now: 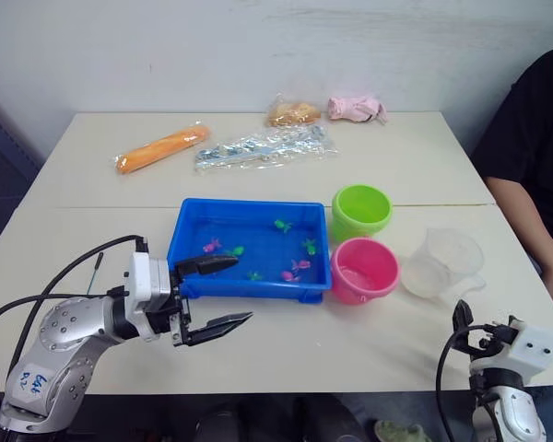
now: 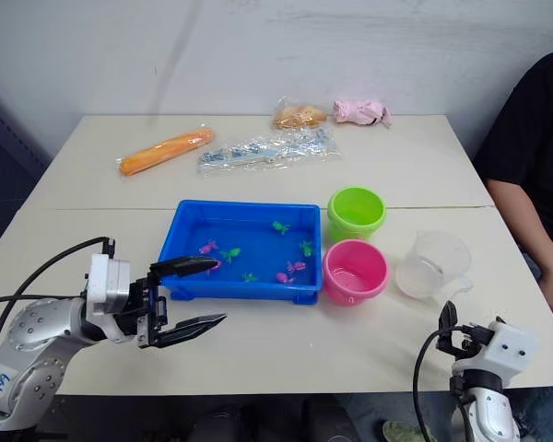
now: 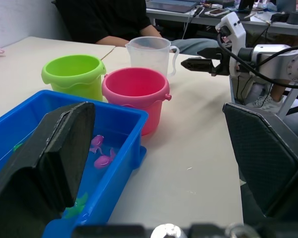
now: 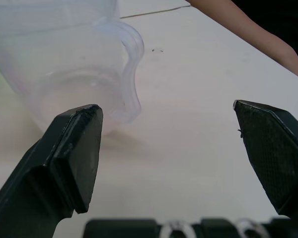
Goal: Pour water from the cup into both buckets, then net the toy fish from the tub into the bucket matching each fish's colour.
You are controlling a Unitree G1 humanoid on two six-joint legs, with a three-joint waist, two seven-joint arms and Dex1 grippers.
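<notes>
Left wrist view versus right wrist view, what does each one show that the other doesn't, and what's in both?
The left wrist view has the blue tub with toy fish, the green bucket, the pink bucket and the open left gripper, plus the right gripper across the table. The right wrist view has the right gripper open near the cup's handle. Both show the clear cup and the person's arm.

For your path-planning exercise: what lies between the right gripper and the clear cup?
Nothing: bare tabletop separates the open right gripper from the cup, as the right wrist view shows.
</notes>
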